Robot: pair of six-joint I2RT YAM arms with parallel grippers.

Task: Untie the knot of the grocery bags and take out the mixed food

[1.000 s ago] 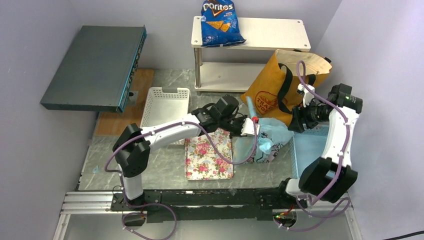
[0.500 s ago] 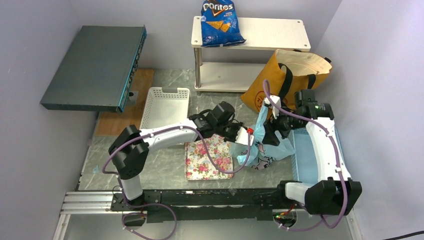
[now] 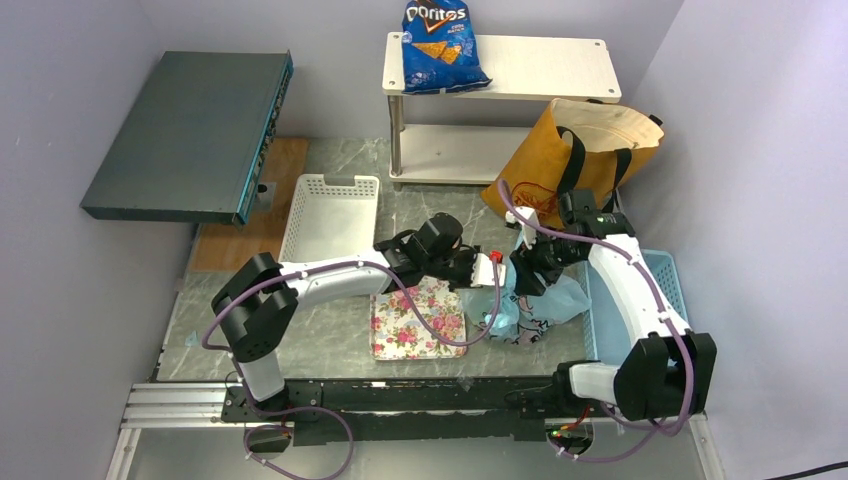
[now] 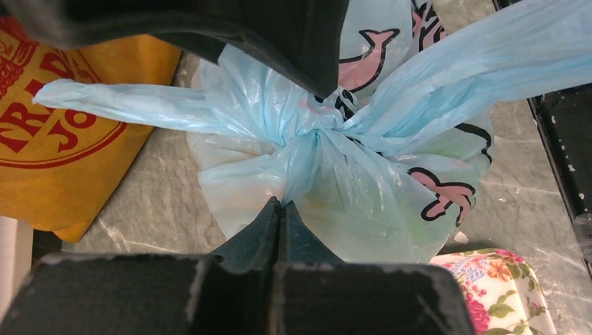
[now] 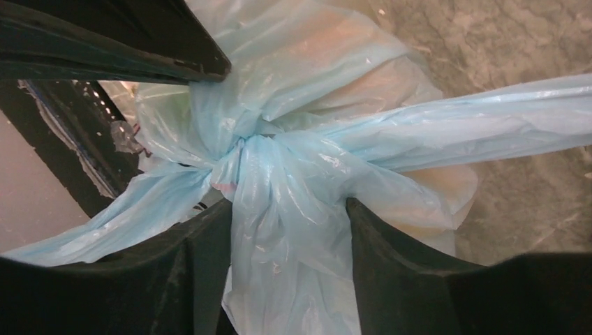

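The light-blue cartoon-printed plastic bag (image 3: 548,306) lies on the table between the two arms. Its twisted handle knot (image 4: 314,132) also shows in the right wrist view (image 5: 244,143). Faint orange and green shapes show through the plastic. My left gripper (image 3: 492,268) is shut, and its tips (image 4: 281,202) pinch the plastic just below the knot. My right gripper (image 3: 527,275) is open (image 5: 286,202), with a bundle of the bag's plastic between its fingers. The orange-tan tote (image 3: 545,165) with black straps stands behind the bag.
A floral tray (image 3: 415,320) lies left of the bag. A white basket (image 3: 330,215) sits further left, and a blue basket (image 3: 665,280) on the right. A white shelf (image 3: 540,65) at the back holds a blue Doritos bag (image 3: 437,35). A dark box (image 3: 190,130) is raised at the left.
My right arm swung left from beside the tote to the blue bag and now straddles its plastic. The bag shifted toward the near left. My left gripper stayed shut on it.
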